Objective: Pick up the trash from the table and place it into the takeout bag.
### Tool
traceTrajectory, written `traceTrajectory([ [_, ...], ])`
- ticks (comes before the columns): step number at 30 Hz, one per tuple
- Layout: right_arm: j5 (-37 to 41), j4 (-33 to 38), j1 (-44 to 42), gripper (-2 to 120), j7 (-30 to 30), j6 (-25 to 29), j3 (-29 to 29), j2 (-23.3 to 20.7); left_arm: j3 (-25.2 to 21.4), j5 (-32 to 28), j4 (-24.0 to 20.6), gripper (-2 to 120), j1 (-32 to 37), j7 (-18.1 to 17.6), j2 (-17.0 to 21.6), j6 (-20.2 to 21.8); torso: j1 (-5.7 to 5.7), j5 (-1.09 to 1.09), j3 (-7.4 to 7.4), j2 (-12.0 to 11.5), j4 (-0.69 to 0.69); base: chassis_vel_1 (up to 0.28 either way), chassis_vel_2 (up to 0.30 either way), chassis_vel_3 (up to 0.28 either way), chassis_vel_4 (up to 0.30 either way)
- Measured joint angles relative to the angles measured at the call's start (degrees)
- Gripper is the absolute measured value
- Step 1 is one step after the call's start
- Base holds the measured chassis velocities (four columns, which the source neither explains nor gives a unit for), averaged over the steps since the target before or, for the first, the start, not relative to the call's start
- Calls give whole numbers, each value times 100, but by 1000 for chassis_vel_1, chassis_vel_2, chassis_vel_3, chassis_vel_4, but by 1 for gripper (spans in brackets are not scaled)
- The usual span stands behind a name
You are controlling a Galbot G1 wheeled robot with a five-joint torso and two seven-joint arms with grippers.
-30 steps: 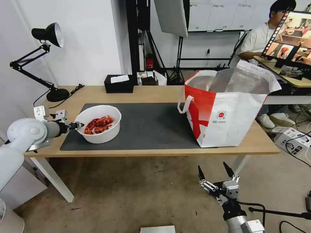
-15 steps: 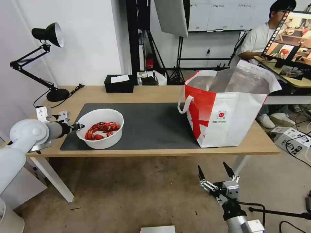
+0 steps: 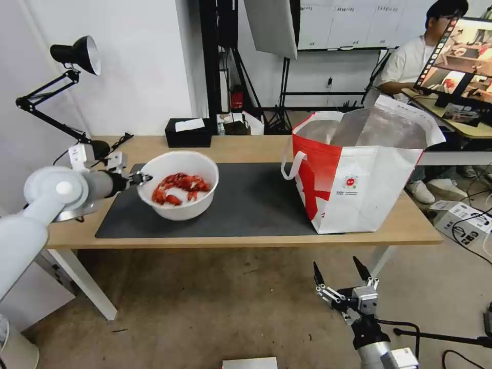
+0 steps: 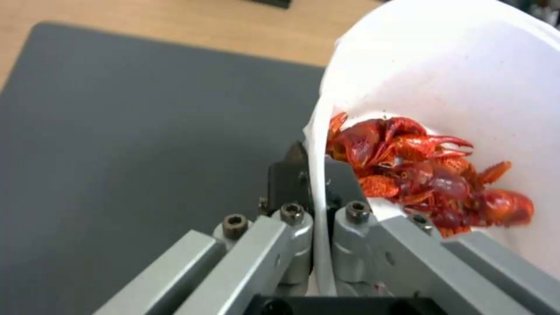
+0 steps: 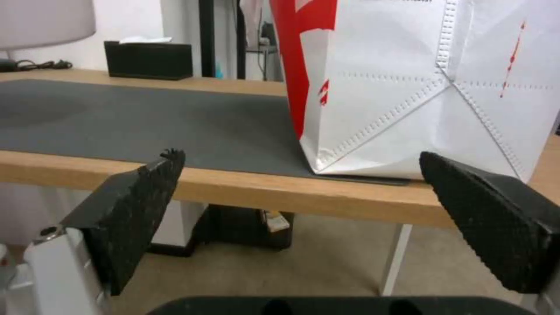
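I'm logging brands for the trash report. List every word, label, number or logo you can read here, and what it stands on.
No text can be read.
Takeout bag: a small round red logo with a line of tiny print under it, too small to read.
White bowl, held at its rim by the left gripper: no print.
Black tissue box: no label seen.

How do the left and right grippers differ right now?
The left gripper is up well above the table with its jaws shut on the rim of the white bowl of crayfish shells, holding it tilted over the grey mat. The right gripper is held level in front of the table edge, jaws wide open and empty, facing the takeout bag. Both have dark fingertips.
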Motion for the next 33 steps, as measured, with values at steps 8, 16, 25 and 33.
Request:
traceTrajectory([
  [8,0,0,0,100,0,0,0,0,255,-68,-71,0,-333,-88,-202,-11,0,-1,0,0,0,0,0,0,0],
  [16,0,0,0,100,0,0,0,0,728,-189,1,0,-1006,-252,-524,-20,0,-1,0,0,1,0,0,0,0],
  [25,0,0,0,100,0,0,0,0,1570,-268,521,0,-2097,-388,-1249,-25,0,-2,0,0,0,0,0,0,0],
  [33,0,0,0,100,0,0,0,0,1986,-317,1258,0,-3200,-429,-1888,-57,0,1,0,0,0,0,0,0,0],
])
